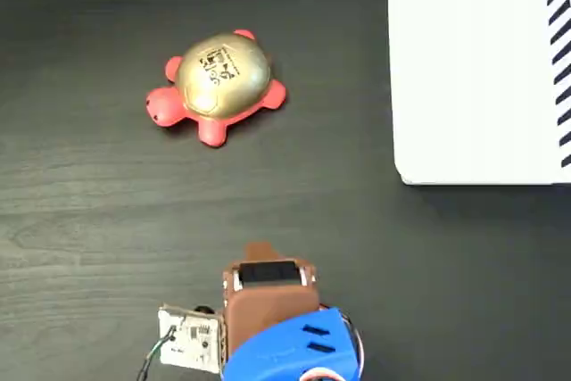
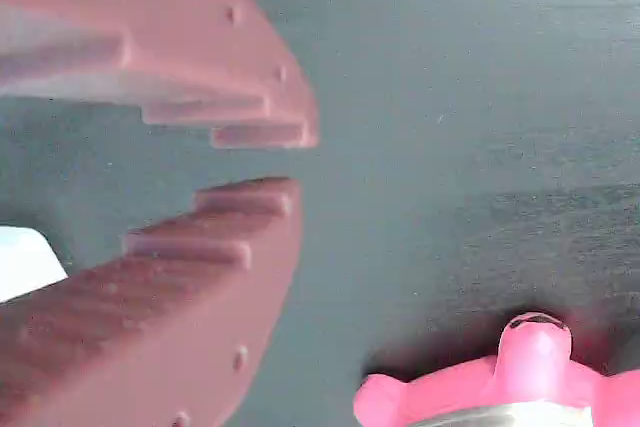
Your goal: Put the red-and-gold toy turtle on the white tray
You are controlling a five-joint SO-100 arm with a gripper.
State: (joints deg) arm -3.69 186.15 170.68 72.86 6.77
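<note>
Low, end effector (image 2: 290, 159) (slightly parted) short of turtle (image 1: 217, 86).

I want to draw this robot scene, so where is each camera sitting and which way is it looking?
Fixed view: sits high above the dark table, looking straight down at the red-and-gold toy turtle and the white tray; the arm's blue and brown top shows at the bottom edge.
Wrist view: rides on the arm, looking along the table; the gripper, its pinkish toothed fingers slightly apart and empty, fills the left.
Shared: both show the turtle, the tray and the table; in the wrist view the tray is a white corner at the left edge.
</note>
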